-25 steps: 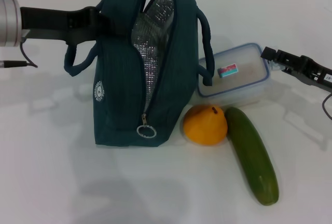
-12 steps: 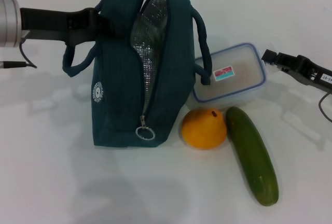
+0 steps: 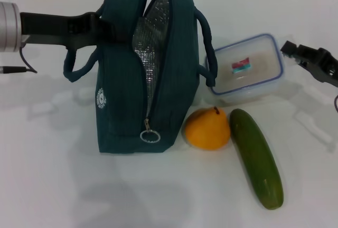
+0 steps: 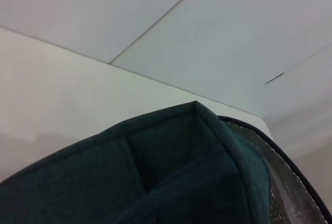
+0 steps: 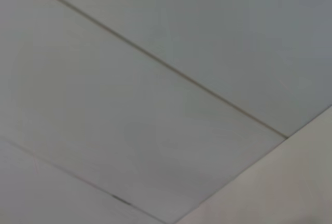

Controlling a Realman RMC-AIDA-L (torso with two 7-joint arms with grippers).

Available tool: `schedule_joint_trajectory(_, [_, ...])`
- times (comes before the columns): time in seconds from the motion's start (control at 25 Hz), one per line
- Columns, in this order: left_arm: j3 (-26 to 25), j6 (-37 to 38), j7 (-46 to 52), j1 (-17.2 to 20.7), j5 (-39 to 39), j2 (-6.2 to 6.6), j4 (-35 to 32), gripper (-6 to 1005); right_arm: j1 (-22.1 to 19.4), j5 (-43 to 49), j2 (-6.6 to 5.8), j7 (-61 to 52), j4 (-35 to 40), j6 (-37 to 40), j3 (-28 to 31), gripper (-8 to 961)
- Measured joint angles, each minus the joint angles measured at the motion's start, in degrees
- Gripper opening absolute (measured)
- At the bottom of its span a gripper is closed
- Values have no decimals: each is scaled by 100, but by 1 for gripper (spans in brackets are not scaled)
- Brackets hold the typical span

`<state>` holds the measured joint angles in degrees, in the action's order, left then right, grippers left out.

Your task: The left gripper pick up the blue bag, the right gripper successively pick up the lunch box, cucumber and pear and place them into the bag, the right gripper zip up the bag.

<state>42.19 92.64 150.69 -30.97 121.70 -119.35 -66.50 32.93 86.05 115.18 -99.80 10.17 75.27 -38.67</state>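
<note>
Lunch box (image 3: 247, 69) now higher, beside right tool (image 3: 289, 48)

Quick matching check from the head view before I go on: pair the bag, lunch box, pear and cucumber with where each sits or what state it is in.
Things:
1. bag
2. lunch box
3. pear
4. cucumber

States:
A. lies nearest the table's front edge
B. stands upright, unzipped, foil lining showing
C. sits between bag and cucumber
D. tilted, beside the right gripper

Pairs: 1-B, 2-D, 3-C, 4-A
</note>
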Motion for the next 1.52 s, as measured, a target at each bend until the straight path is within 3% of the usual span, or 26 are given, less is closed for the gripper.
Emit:
schedule_joint_trajectory(1.0, [62,35,-146,6,-16,-3,15,37,-687,-1560,-29,-817,-389,766,-1,113])
schedule_joint_trajectory(1.52, [62,44,-190,20,-15,0,20,37,-738,-2471,16,-1575,-640,2061,-1,123])
